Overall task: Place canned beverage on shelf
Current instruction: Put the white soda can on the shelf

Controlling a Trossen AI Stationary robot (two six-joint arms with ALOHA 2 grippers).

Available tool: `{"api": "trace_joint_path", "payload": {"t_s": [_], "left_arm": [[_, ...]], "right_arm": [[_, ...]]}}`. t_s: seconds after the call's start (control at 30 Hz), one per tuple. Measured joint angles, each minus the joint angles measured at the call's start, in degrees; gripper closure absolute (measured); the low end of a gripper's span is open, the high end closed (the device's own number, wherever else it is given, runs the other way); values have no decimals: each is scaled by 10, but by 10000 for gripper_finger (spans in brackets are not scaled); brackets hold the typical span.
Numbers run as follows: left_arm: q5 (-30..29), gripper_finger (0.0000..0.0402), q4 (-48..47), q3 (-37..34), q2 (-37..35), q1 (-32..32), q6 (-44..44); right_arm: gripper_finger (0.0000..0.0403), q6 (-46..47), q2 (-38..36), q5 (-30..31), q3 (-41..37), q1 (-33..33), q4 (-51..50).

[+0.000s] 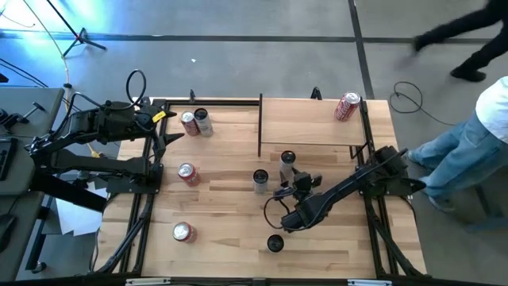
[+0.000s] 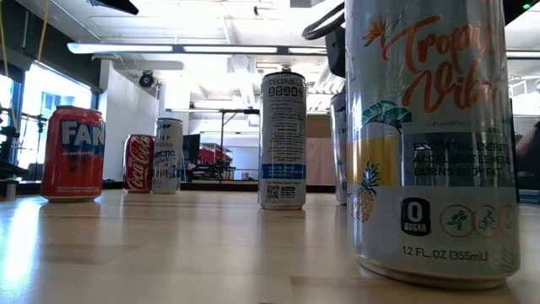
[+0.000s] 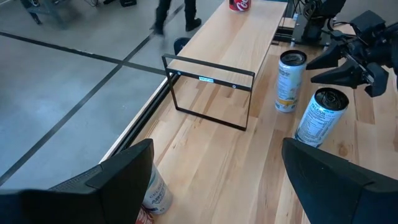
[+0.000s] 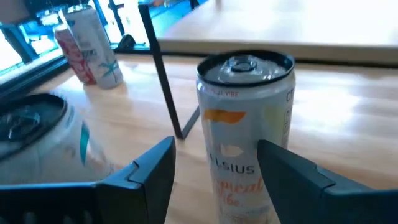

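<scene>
Striped wood tabletop [image 1: 222, 238], cans scattered; shelf [image 1: 309, 121] at 1 o'clock. Right gripper [image 4: 214, 168] spread around Celsius can [image 4: 245, 124], not clamped. Left gripper [image 3: 214, 180] released, 10 o'clock. Grey concrete floor [image 1: 238, 48], person [image 1: 476, 135] at 3 o'clock.

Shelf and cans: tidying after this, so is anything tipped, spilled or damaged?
Nothing stands out: a red can stands upright on the shelf, near its far right corner. The other cans on the table stand upright; no spill shows.
</scene>
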Motion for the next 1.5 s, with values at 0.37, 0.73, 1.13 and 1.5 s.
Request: {"api": "trace_joint_path", "payload": {"t_s": [0.37, 0.73, 1.13, 1.5], "left_arm": [[0, 67, 0, 0, 0, 0, 0], [0, 67, 0, 0, 0, 0, 0], [0, 67, 0, 0, 0, 0, 0], [0, 67, 0, 0, 0, 0, 0]], "right_arm": [[189, -1, 0, -42, 0, 3, 37], [189, -1, 0, -26, 0, 16, 49], [189, -47, 0, -24, 0, 7, 48], [189, -46, 0, -82, 0, -24, 63]]}}
